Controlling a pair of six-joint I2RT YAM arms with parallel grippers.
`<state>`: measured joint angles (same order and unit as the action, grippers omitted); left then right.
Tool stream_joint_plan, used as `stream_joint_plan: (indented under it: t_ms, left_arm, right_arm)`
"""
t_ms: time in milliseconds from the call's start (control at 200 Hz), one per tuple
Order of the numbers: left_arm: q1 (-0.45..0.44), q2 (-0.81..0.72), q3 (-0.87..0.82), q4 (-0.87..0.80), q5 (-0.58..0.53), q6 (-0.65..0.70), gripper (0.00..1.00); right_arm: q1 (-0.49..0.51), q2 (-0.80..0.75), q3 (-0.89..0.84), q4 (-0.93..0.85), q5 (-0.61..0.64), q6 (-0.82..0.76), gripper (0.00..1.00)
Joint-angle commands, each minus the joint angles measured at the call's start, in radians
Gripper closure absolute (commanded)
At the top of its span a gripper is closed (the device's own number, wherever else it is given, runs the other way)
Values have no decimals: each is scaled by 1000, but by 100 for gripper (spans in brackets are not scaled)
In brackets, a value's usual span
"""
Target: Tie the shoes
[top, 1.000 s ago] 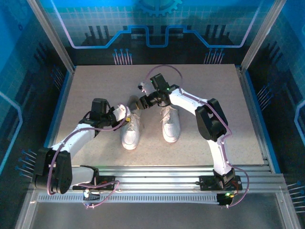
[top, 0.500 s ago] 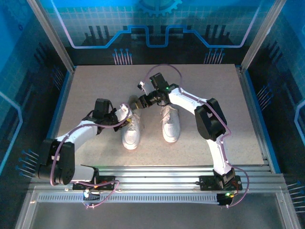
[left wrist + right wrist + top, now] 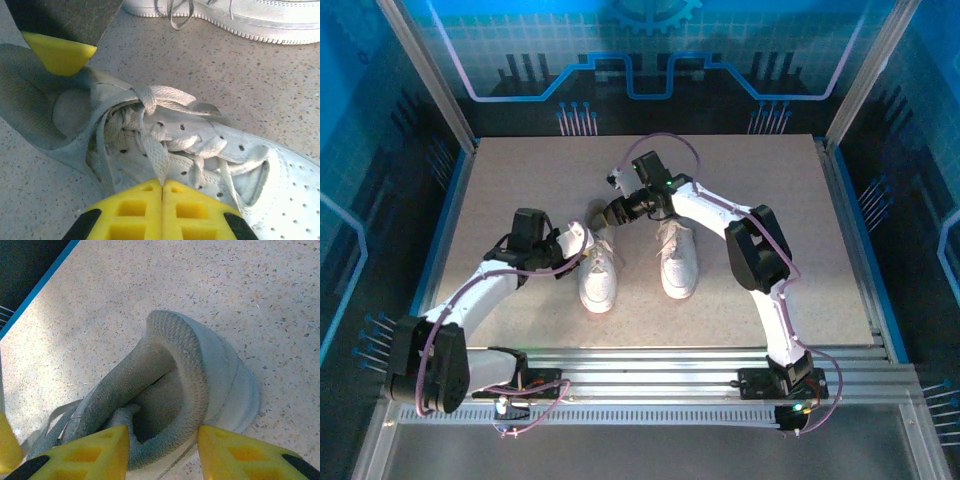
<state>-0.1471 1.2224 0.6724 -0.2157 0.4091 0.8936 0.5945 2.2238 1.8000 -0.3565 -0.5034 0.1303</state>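
A: Nearest first: the left sneaker (image 3: 598,278) lies on the speckled table (image 3: 500,200), toe at 6 o'clock and heel at 12. The right sneaker (image 3: 678,260) sits just beside it at 3 o'clock, with its lace ends loose.

B: And the left gripper (image 3: 161,186)?

A: It reaches in from 9 o'clock over the eyelets. The yellow pads are pressed together, pinching one flat lace (image 3: 154,155) that runs up to a crossing at the top of the tongue. There is no bow yet, so I judge this early in the tie.

B: Farther out?

A: The right gripper (image 3: 162,442) is at the 12 o'clock end. Its jaws are half spread across the heel collar (image 3: 185,365), one pad inside the opening and one outside. It does not anchor the shoe yet.

B: Notes for the pull?

A: Draw the lace toward 9 o'clock, low and slow, so the crossing cinches without dragging the sneaker. Hold the heel firm as counterforce. The lace sits near the pad tips, so a jerk could slip it. Find the second lace end before forming a loop; I cannot tell where it lies.
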Motion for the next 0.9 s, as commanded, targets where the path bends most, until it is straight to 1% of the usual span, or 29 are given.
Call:
stream_joint_plan:
  t_ms: [0,150,385,680,895]
  left_arm:
    - [-1,-11,26,-107,-4,15,100]
    - [0,14,56,-172,-25,-8,100]
    - [0,26,65,-227,-38,-28,100]
    - [1,37,67,-263,-124,-87,100]
    - [3,53,70,-270,-153,-119,100]
  right_arm:
    - [1,39,33,-34,-12,-20,60]
    - [1,43,34,-40,-8,-27,60]
    - [1,46,33,-51,-4,-40,61]
    - [-3,43,29,-58,-3,-50,61]
    - [-3,42,30,-62,-5,-55,62]
